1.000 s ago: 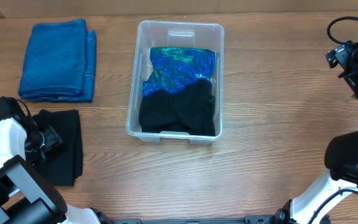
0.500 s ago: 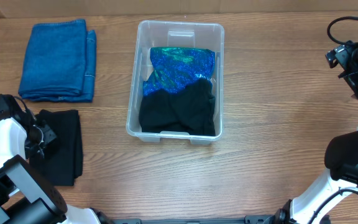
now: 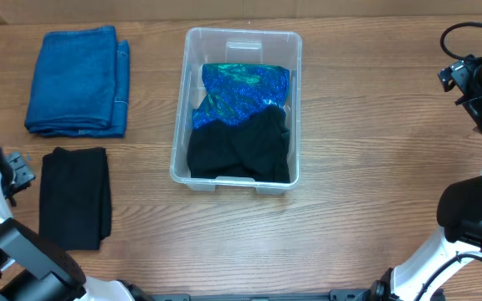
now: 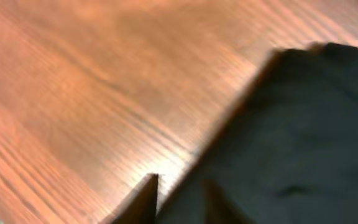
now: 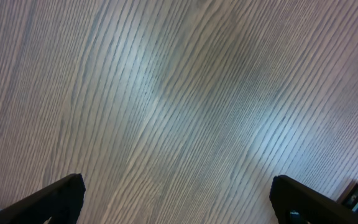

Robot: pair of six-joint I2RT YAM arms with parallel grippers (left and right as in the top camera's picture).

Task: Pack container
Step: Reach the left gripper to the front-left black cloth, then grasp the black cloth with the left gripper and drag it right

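The clear container point(image 3: 243, 32) stands at the table's middle. Inside it lie a shiny blue-green cloth point(image 3: 245, 88) and, nearer the front, a black garment point(image 3: 241, 150). A folded black cloth point(image 3: 75, 196) lies flat on the table at the left, and it fills the right of the blurred left wrist view point(image 4: 303, 137). My left gripper point(image 3: 17, 171) hovers just left of that cloth. Its jaws point(image 4: 182, 199) keep a narrow gap with nothing in it. My right gripper point(image 3: 467, 84) hangs high at the far right, jaws wide open point(image 5: 178, 199) over bare wood.
A folded blue towel point(image 3: 78, 79) lies at the back left, behind the black cloth. The right arm's base point(image 3: 475, 213) stands at the front edge.
My left gripper has drawn back to the left, off the black cloth, and its jaws have narrowed. The cloth stays flat on the table. The right arm has not moved.
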